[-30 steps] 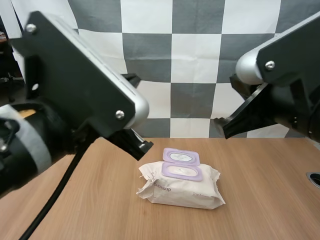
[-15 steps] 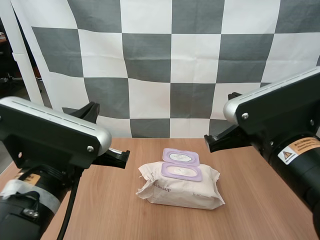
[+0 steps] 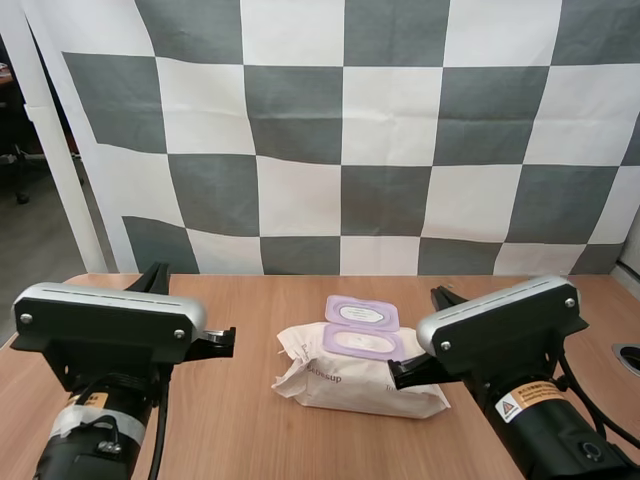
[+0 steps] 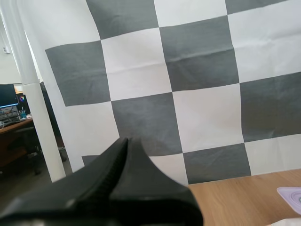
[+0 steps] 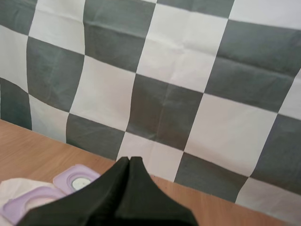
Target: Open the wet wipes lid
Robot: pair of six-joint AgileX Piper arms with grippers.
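A white pack of wet wipes (image 3: 350,385) lies in the middle of the wooden table (image 3: 240,410). Its purple lid (image 3: 362,313) is flipped open and lies back behind the purple opening frame (image 3: 362,343). My left gripper (image 3: 224,340) hovers to the left of the pack, apart from it. Its fingers lie together as one dark wedge (image 4: 128,140). My right gripper (image 3: 398,377) hangs near the pack's right end and is shut on nothing, its tips (image 5: 129,159) together. From the right wrist view, the open lid (image 5: 77,180) and the pack (image 5: 11,186) lie to the left of the fingers.
A dark round fitting (image 3: 628,357) sits in the table at the right edge. Bare wood stretches on both sides of the pack and behind it up to the far edge (image 3: 300,277).
Both arms have drawn back and sunk low toward the near side of the table. The pack has stayed in place with its lid open.
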